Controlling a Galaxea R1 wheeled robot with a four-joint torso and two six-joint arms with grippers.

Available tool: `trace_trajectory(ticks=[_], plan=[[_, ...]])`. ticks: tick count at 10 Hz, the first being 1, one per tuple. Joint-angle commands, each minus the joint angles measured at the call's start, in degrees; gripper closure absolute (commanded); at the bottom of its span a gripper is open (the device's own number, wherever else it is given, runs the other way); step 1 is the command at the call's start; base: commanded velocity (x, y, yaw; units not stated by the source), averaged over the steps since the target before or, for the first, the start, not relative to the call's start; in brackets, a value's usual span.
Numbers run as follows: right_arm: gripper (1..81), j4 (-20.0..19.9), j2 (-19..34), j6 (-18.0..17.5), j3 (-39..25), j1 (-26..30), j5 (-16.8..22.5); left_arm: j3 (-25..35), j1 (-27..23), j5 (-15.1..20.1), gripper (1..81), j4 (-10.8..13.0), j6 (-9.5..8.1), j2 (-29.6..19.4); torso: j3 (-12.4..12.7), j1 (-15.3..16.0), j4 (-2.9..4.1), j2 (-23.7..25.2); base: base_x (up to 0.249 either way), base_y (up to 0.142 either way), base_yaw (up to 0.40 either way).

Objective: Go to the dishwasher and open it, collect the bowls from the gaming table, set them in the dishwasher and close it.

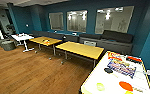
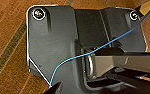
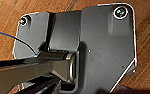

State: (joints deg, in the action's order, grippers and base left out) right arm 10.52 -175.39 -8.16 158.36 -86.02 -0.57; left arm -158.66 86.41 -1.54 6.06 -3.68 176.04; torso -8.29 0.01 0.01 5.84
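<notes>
The gaming table (image 1: 111, 80) stands at the lower right of the head view, with a white top and a yellowish rim. On its near end lie a yellow-green bowl (image 1: 100, 86) and an orange-red bowl (image 1: 126, 86). A second yellow-green bowl (image 1: 128, 92) is cut off by the picture's lower edge. Colourful game boxes (image 1: 121, 67) cover the far half of the top. The dishwasher is out of view. In both wrist views my dark plates hang over the wooden floor, away from the table.
Two yellow-wood tables (image 1: 81, 49) (image 1: 45, 40) stand mid-room in front of a long dark bench (image 1: 108, 40) along the teal wall with windows. A small white table (image 1: 22, 37) and a grey seat (image 1: 8, 45) are at the left. Wooden floor (image 1: 33, 72) stretches out ahead on the left.
</notes>
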Motion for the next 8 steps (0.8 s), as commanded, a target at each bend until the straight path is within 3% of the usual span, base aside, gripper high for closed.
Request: trace_trajectory(ticks=[1,8], plan=[[1.0,0.2,0.0,0.1,-0.1,2.8,2.8,0.1,-2.6,3.0,1.0,0.4,0.25,0.2,0.0,0.0,0.0,0.0,0.0,0.0,-0.253],[1.0,0.1,-0.3,-0.4,-0.1,2.8,2.7,-0.1,-2.6,3.3,1.0,0.0,0.25,0.0,0.0,0.0,0.0,0.0,0.0,0.0,-0.339]])
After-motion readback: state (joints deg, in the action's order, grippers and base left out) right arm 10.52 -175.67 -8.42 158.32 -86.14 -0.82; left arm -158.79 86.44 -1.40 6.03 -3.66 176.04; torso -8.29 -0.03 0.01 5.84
